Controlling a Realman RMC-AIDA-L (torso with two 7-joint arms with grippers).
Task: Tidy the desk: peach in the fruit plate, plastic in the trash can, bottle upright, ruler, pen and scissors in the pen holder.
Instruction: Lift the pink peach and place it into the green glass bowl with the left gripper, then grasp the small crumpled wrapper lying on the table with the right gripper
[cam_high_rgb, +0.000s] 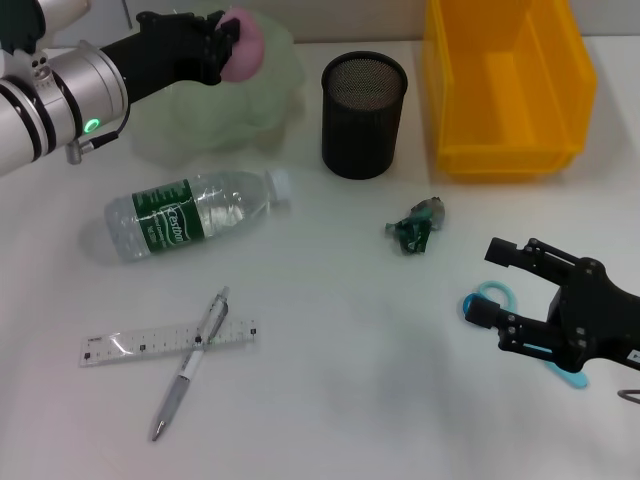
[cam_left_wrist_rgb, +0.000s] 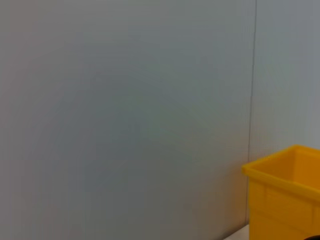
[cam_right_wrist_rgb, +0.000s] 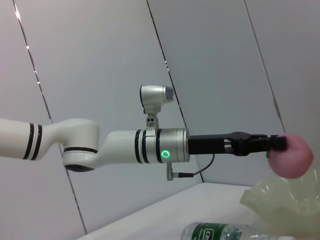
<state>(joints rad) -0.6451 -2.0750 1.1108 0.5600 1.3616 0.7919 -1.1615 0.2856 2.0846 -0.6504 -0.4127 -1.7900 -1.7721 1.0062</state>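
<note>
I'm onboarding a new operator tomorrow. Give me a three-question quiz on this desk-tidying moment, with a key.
1. True or false: the clear plastic water bottle stands upright.
2. What does the left gripper hold over the pale green wavy-rimmed fruit plate? A pink peach; B ruler; C scissors.
3. Fill in: the silver-grey pen lies across the clear plastic ____.

Key: 1 false, it lies on its side. 2 A. 3 ruler. The right gripper hovers open by the light blue scissors.
</note>
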